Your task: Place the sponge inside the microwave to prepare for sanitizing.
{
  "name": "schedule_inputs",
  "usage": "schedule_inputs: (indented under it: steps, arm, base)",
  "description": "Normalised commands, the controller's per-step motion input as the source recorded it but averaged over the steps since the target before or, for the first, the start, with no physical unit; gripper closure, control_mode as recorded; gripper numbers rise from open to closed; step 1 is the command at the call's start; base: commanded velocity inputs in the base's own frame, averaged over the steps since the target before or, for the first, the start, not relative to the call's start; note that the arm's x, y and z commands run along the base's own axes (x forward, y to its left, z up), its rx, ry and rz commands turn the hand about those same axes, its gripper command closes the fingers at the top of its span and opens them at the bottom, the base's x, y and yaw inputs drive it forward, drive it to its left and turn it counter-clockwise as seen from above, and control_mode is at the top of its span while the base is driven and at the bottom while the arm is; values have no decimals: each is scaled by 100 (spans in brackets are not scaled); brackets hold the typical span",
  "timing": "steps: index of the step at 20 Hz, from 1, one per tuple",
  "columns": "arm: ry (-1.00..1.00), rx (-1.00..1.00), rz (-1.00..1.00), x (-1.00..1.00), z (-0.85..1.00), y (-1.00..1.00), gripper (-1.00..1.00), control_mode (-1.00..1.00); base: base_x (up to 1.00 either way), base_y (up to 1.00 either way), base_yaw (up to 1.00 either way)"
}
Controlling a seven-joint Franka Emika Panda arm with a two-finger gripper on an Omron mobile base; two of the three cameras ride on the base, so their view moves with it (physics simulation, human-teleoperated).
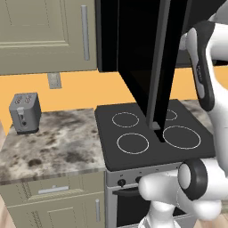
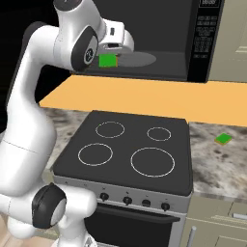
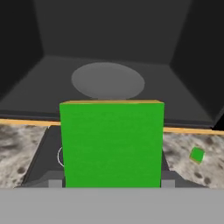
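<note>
My gripper (image 2: pixel 108 56) is shut on the sponge (image 2: pixel 107 61), a green block with a yellowish top edge. In the hand view the sponge (image 3: pixel 112 144) stands large between the fingers and hides most of them. It hangs in front of the left part of the microwave's (image 2: pixel 166 41) open dark cavity, at about the height of the cavity floor. Just beyond it, on that floor, lies the grey round turntable (image 3: pixel 108 81). The tall black door (image 1: pixel 156 67) stands swung open to the left, over the cooktop.
Below the microwave is the black four-ring cooktop (image 2: pixel 126 147) with knobs. A small green square (image 2: pixel 223 139) lies on the marble counter (image 2: pixel 219 164) to the right. A grey toaster (image 1: pixel 25 113) stands on the left counter. The microwave's keypad (image 2: pixel 202 41) is on its right side.
</note>
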Motion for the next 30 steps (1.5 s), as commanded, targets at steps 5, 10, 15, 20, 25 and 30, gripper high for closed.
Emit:
schedule_inputs:
  steps: [5, 10, 15, 20, 25, 30]
  arm:
    - [0, 0, 1, 66, -3, 2, 100, -100]
    - [0, 0, 3, 78, -17, 0, 100, -100]
    - [0, 0, 0, 85, -17, 0, 100, -100]
    - [0, 0, 0, 72, -12, 0, 100, -100]
    - [0, 0, 0, 61, -12, 0, 100, -100]
    - [0, -5, -1, 32, -20, -6, 100, -100]
  base:
    - [0, 0, 0]
    - [0, 0, 0]
    - [0, 0, 0]
    - [0, 0, 0]
    - [0, 0, 0]
    - [0, 0, 0]
